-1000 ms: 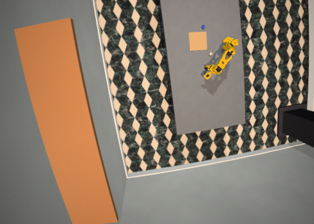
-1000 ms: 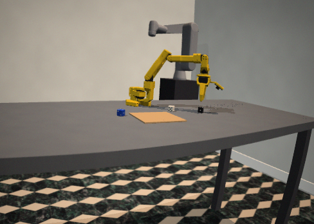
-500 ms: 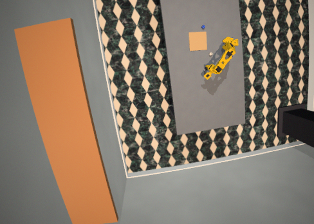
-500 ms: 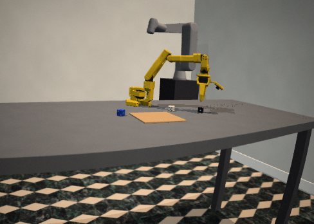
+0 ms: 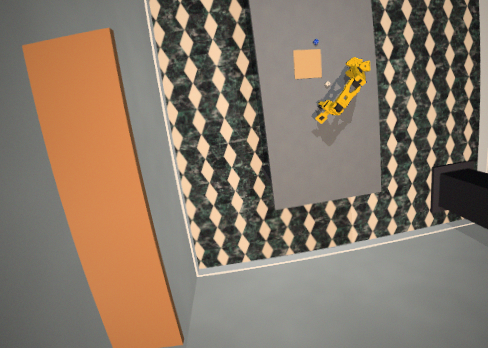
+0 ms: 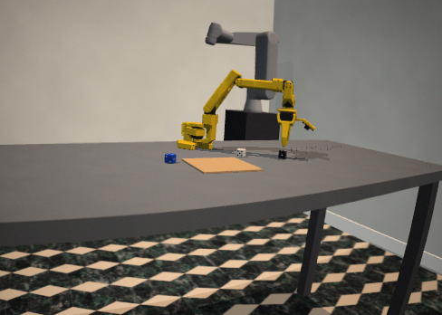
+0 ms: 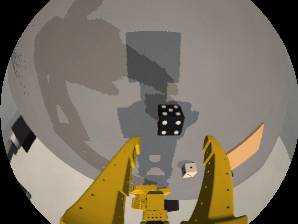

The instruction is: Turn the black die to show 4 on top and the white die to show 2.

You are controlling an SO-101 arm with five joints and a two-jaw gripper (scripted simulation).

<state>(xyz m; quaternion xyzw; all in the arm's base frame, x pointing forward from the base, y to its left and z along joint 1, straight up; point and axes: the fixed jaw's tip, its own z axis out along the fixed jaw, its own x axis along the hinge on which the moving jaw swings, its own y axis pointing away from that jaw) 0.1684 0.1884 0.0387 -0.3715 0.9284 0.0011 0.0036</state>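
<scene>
Dice: three in all, one black die (image 6: 283,154) (image 7: 170,120), one white die (image 5: 327,84) (image 6: 241,152) (image 7: 189,170) and one blue die (image 5: 315,42) (image 6: 170,158) (image 7: 232,174).
Mats: one, a tan mat (image 5: 307,64) (image 6: 222,165) (image 7: 248,145).
Tables: one gray table (image 5: 320,167) (image 6: 113,178) (image 7: 225,65), two of its legs in the exterior view.
Robot arms: two, one yellow arm (image 5: 346,98) (image 6: 224,90) (image 7: 155,200) and one gray arm (image 6: 266,56).
Grippers: one gripper (image 5: 320,117) (image 6: 298,137) (image 7: 172,141) on the yellow arm, two fingers seen in the wrist view.
Orange panels: one orange panel (image 5: 100,182), pictured from above.
</scene>
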